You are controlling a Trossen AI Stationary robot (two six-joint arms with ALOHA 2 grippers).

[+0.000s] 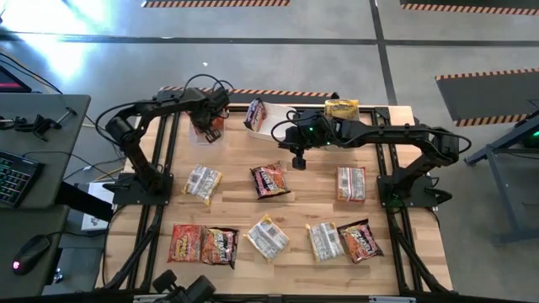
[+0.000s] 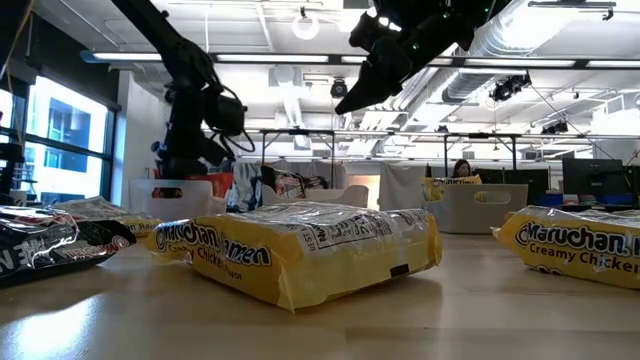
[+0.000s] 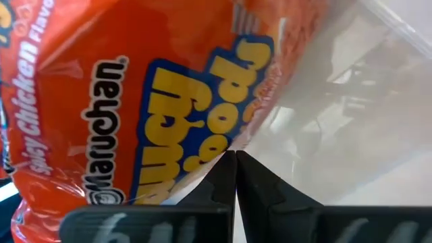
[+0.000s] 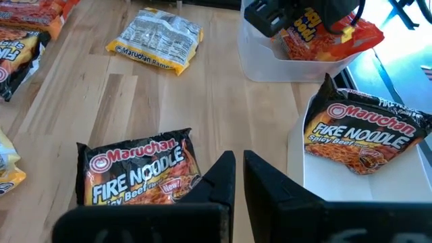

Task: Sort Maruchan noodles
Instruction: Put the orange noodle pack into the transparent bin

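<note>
The left end effector (image 1: 208, 126) is seen at the far left of the worktop (image 1: 227, 198), its fingers (image 3: 223, 177) pressed together on the edge of an orange Spicy Chicken packet (image 3: 135, 94), which is held inside a clear tub (image 4: 297, 57) at the far left edge. The right end effector (image 1: 298, 162) hangs above the middle of the worktop with its fingers clenched and nothing between them, just over a dark Fire Noodle Spicy Beef packet (image 1: 269, 180). A second Fire Noodle packet (image 1: 255, 114) is seen leaning in the middle tub (image 4: 351, 182) at the far edge, and a yellow packet (image 1: 341, 108) lies in the tub at the far right. Elsewhere on the worktop, a pale packet (image 1: 202, 183) lies left of centre and an orange packet (image 1: 351, 183) right of centre. Along the near edge a row is laid out: an orange packet (image 1: 186, 242), a dark packet (image 1: 220, 246), a yellow Maruchan Chicken packet (image 1: 268, 237), a Creamy Chicken packet (image 1: 324, 240) and another dark packet (image 1: 360, 240). A person (image 2: 462, 169) is seen seated far behind in the low view.
</note>
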